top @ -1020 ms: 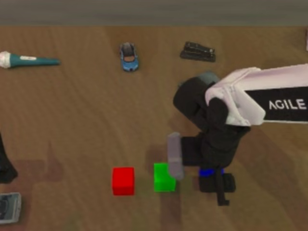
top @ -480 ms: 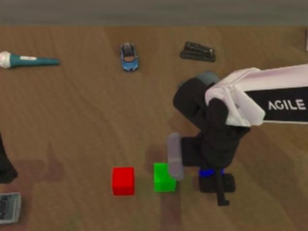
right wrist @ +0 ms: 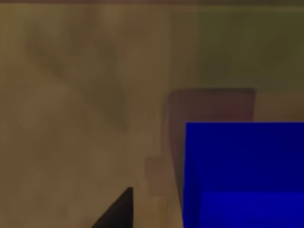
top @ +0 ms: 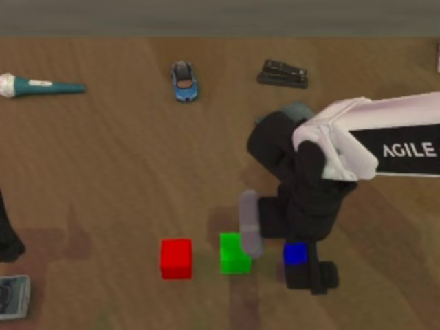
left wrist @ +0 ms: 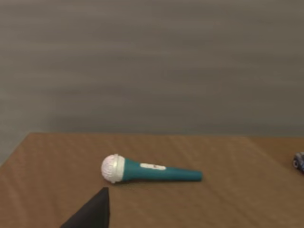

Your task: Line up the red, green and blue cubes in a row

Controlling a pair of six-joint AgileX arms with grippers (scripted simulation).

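Red cube (top: 176, 258), green cube (top: 234, 254) and blue cube (top: 295, 254) sit in a row near the bench's (top: 103, 172) front edge. Right jaws (top: 307, 265) stand over the blue cube; open or closed, I cannot tell.

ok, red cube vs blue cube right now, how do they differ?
Colour: the red cube is bright red, the blue cube deep blue. Position: the red cube is the row's left end, with the green cube between it and the blue cube. State: the red cube stands free of both arms; the blue cube is partly hidden under the right gripper. Both look the same size.
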